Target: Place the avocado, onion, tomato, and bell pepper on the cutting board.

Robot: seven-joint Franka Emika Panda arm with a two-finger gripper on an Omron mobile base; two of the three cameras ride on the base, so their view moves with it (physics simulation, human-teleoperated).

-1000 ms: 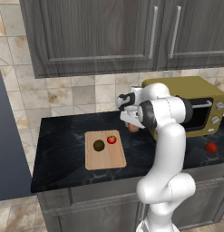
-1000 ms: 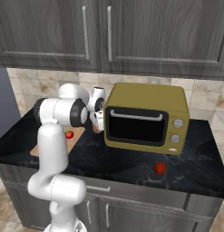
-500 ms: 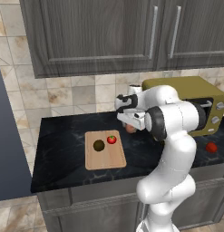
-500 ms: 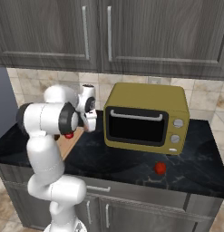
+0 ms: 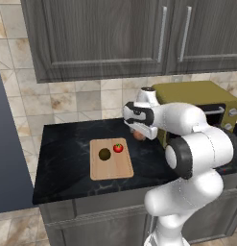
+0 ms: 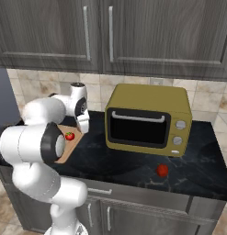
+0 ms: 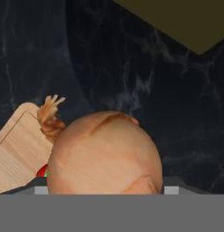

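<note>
Fingers [image 5: 138, 135] clamp the onion [image 7: 103, 154] beside the toaster oven [image 6: 149, 119], near the cutting board [image 5: 110, 166].

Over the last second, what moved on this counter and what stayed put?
The arm's elbow swung out towards the cameras, while the gripper kept its hold on the onion, just right of the cutting board. Avocado and tomato stayed on the board; the bell pepper stayed on the counter before the toaster oven.

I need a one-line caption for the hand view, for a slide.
Onion looms large above dark counter, near a corner of the cutting board.
</note>
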